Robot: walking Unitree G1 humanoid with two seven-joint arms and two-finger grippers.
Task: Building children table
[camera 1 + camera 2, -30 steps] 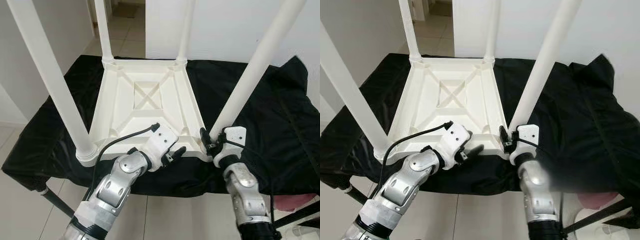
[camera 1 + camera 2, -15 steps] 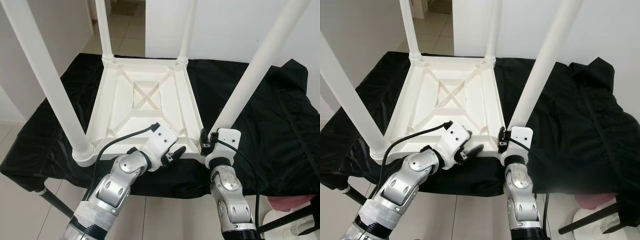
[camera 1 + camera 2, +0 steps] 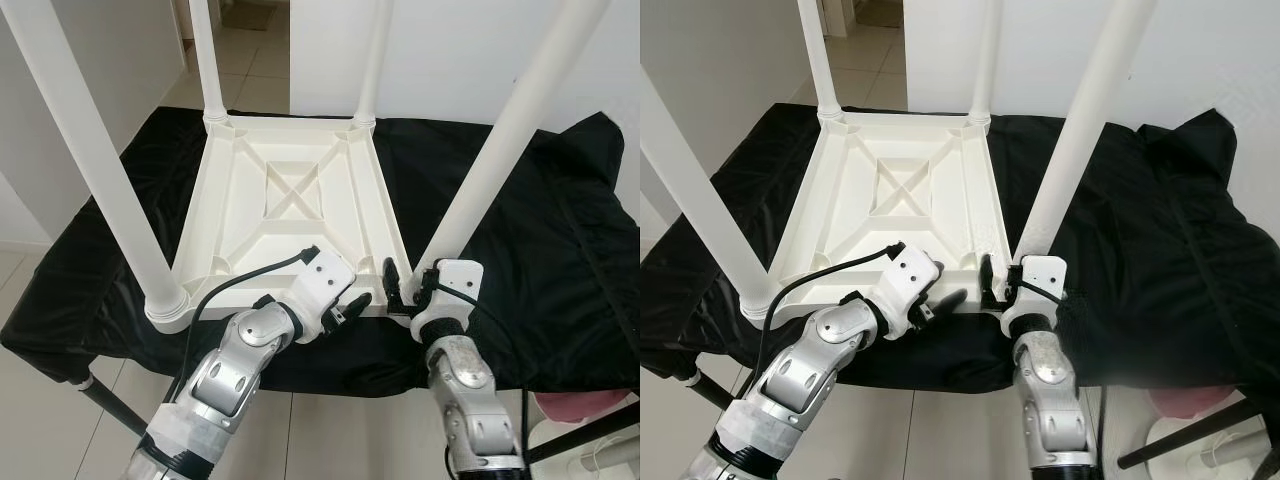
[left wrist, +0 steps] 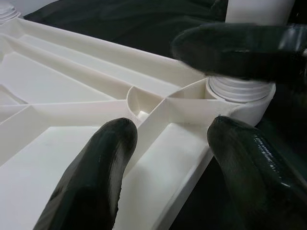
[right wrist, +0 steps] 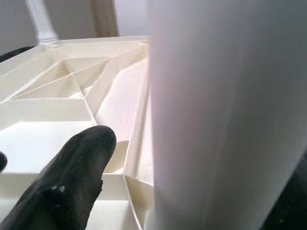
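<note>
A white plastic children's table point(image 3: 290, 200) lies upside down on a black cloth point(image 3: 540, 220), its four round legs pointing up. My left gripper point(image 3: 350, 303) is at the table's near edge, open, its fingers point(image 4: 96, 177) straddling a rib of the underside beside the near right corner. My right gripper point(image 3: 405, 288) is at the foot of the near right leg point(image 3: 500, 160). One black finger point(image 5: 72, 187) stands off from that leg point(image 5: 216, 115), with a gap between them; the other finger is hidden behind the leg. The near left leg point(image 3: 100, 160) stands in its socket.
The black cloth covers a low stand whose dark strut point(image 3: 110, 405) shows below left. Tiled floor lies around it, a white wall behind, and a doorway at the far left. A pink object point(image 3: 575, 405) sits on the floor at the lower right.
My right gripper has shifted slightly left along the table's near edge, so its fingers now show beside the leg's foot. The left gripper has stayed put.
</note>
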